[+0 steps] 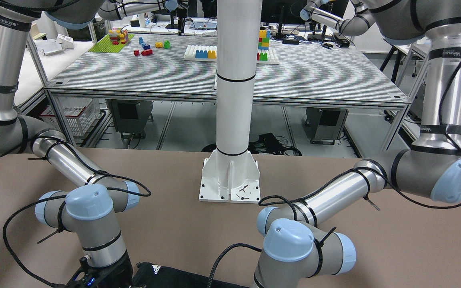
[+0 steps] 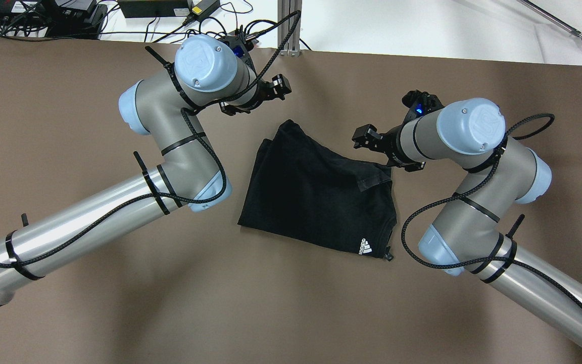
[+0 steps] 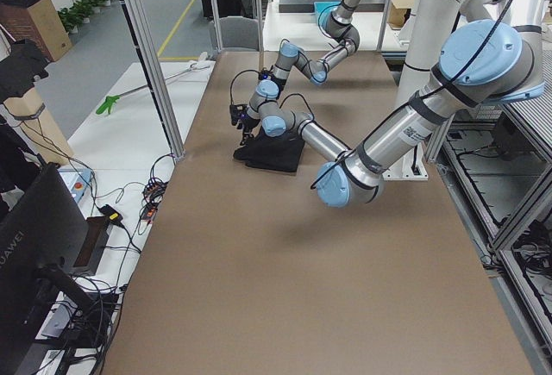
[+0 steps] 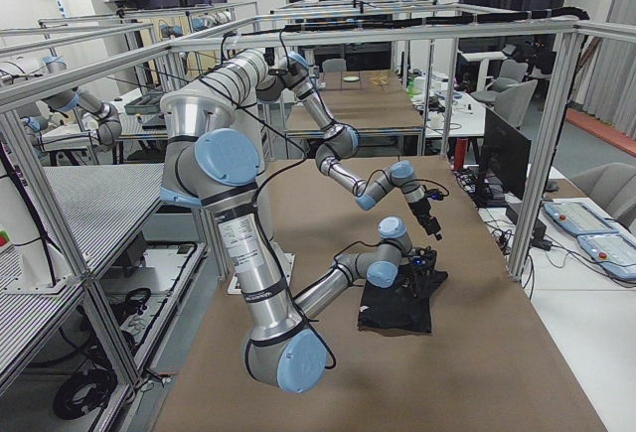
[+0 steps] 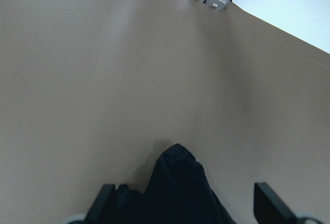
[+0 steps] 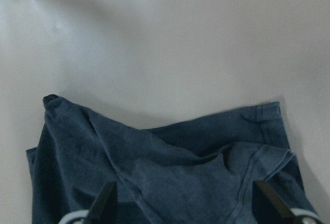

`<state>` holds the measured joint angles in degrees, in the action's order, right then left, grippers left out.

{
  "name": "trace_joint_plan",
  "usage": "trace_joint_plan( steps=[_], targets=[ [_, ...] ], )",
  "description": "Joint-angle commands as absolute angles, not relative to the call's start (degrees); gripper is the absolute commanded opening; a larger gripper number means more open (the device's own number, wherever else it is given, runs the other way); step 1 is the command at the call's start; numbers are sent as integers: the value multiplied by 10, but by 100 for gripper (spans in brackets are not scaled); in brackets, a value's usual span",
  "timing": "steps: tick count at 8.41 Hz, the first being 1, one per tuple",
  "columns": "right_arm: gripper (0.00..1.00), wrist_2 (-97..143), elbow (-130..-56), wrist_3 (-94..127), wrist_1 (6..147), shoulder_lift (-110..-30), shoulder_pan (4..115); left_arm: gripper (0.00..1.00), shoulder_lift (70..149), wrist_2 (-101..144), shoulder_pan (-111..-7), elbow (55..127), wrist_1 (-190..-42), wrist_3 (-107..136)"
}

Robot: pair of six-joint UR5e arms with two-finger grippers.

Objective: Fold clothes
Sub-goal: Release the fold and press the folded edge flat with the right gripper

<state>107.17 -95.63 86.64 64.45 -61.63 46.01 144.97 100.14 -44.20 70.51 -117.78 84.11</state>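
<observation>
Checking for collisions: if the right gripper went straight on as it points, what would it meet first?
Probably the black garment, lying directly ahead between the open fingers of the right gripper; depth unclear.

The black garment carries a white three-stripe logo with the word "adidas" beneath it, near one corner; the same logo shows at the bottom edge of the front-facing view. The robot's blue joint caps bear a raised mark that looks like "UR". A dark monitor beside the desk reads "HUAWEI". Black bands have white lettering that is not clearly readable.
</observation>
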Motion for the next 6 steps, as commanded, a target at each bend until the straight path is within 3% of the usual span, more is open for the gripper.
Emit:
trace_joint_plan(
  steps=[1, 2, 3, 4, 5, 6],
  targets=[
    [92, 1086, -989, 880, 645, -620, 423, 95, 1443, 1013, -445, 708, -1179, 838],
    [89, 1057, -989, 896, 647, -621, 399, 95, 1442, 1013, -445, 708, -1179, 838],
    [73, 1026, -987, 903, 649, -621, 371, 95, 1442, 1013, -445, 708, -1179, 838],
    [44, 1010, -985, 915, 653, -623, 353, 95, 1442, 1013, -445, 708, -1179, 838],
    [8, 1002, -981, 917, 664, -622, 345, 95, 1442, 1013, -445, 708, -1179, 838],
    [0, 993, -973, 916, 675, -621, 344, 95, 1442, 1014, -445, 708, -1179, 838]
  ],
)
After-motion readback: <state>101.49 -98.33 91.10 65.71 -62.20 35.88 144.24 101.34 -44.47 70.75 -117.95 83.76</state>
